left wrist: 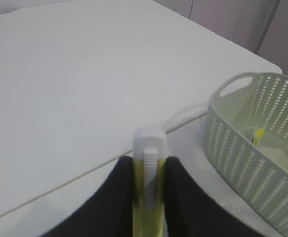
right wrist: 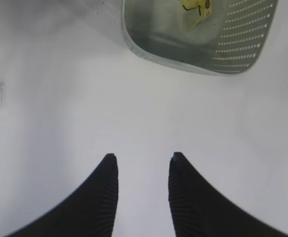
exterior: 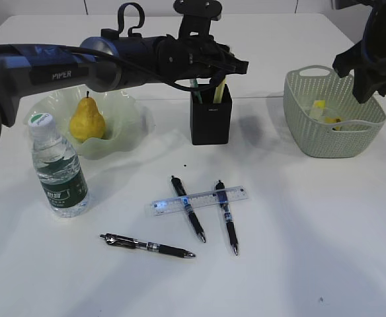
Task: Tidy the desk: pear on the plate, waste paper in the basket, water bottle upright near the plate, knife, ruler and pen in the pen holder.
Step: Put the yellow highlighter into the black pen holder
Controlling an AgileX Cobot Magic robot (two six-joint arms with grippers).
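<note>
White desk (exterior: 312, 251), matte; a seam runs across the far part. Pale wall panels beyond the far edge in the left wrist view.

Left gripper (left wrist: 149, 173) clamped on the yellow-and-white knife (left wrist: 148, 168), over the holder (exterior: 211, 119); knife's lower end cut off. Right gripper (right wrist: 143, 170) apart, empty, raised near the basket (exterior: 332, 132); its arm cut off at the frame's corner.

Pear (exterior: 87, 119) on the plate (exterior: 123, 115). Bottle (exterior: 59, 168) upright beside it. Ruler (exterior: 199, 199) lies across two pens (exterior: 188, 209); a third pen (exterior: 147, 246) apart. Paper (exterior: 320, 109) in the basket, partly hidden by its wall.
</note>
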